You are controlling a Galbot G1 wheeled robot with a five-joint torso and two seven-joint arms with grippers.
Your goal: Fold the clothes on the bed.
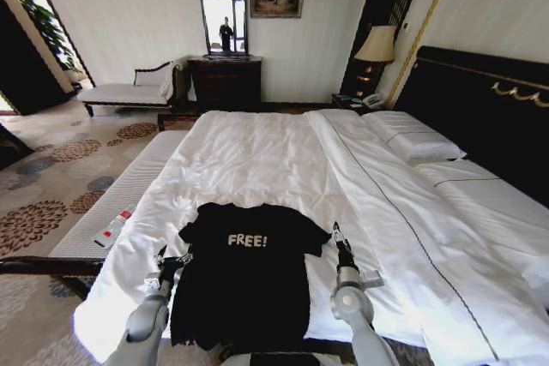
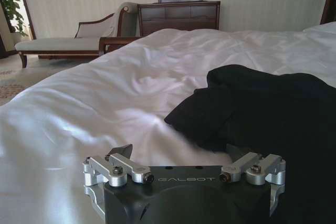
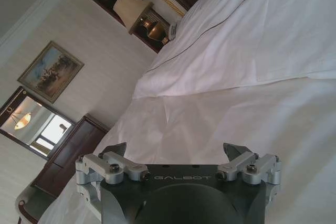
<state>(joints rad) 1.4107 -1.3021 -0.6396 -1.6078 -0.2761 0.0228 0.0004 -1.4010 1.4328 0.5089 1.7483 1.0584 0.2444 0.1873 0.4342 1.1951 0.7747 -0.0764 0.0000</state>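
- Flat, T-shirt (image 1: pixel 244 276) on bed (image 1: pixel 257 160) near edge.
- Left gripper (image 1: pixel 163 256) fingers apart, just beside T-shirt's left sleeve.
- Right gripper (image 1: pixel 337 231) fingers apart, beside T-shirt's right sleeve.

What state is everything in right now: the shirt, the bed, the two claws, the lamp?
T-shirt: spread flat, unfolded, lettering up, hem over the bed's near edge.
Bed: made, white duvet slightly wrinkled.
Left claw: open, beside the left sleeve.
Right claw: open, beside the right sleeve.
Bedside lamp: cannot tell if lit.
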